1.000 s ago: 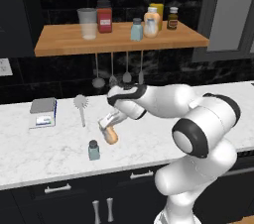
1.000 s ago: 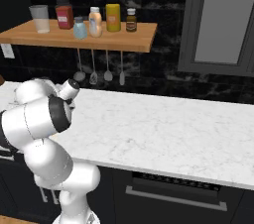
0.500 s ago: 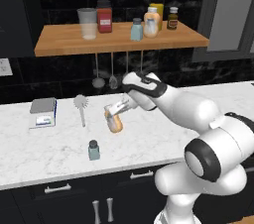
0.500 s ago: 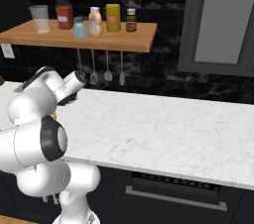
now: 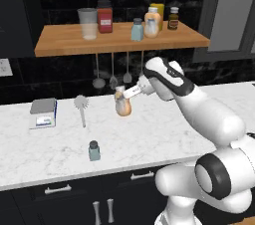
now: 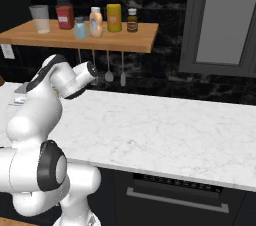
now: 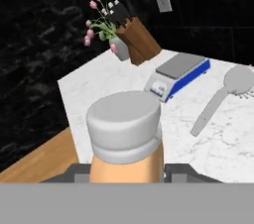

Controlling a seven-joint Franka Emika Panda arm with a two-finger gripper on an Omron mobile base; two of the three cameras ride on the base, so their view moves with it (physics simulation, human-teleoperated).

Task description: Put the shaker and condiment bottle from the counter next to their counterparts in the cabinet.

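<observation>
Arm: rises from the base at lower right of the left base view, bends at the elbow and reaches left and forward over the counter (image 5: 164, 134); the wrist turns the hand sideways, pointing left.
Gripper (image 5: 123, 100): held above the counter, below the front edge of the cabinet (image 5: 119, 42); fingers clamped on the bottle (image 5: 123, 105).
Bottle: lifted clear of the marble, roughly upright, hanging just under the row of utensils (image 5: 112, 72); in the hand view its orange body sits between the two dark fingertips (image 7: 181, 172), pale cap above.
Shaker (image 5: 93, 151): upright on the counter near the front edge, well left of and below the gripper, untouched.
Counterparts: pale blue shaker (image 5: 137, 30) and orange-tan bottle (image 5: 152, 23) stand side by side on the cabinet board, right of centre.
Other shelf items: clear cup (image 5: 88, 23), red-labelled jar (image 5: 105, 17), yellow jar (image 5: 158, 14), dark brown bottle (image 5: 173, 19).
Counter items: scale (image 5: 43, 112) at left, spoon (image 5: 81, 107) beside it; knife block (image 7: 136, 39) and flowers (image 7: 101, 25) at the far corner in the hand view.
</observation>
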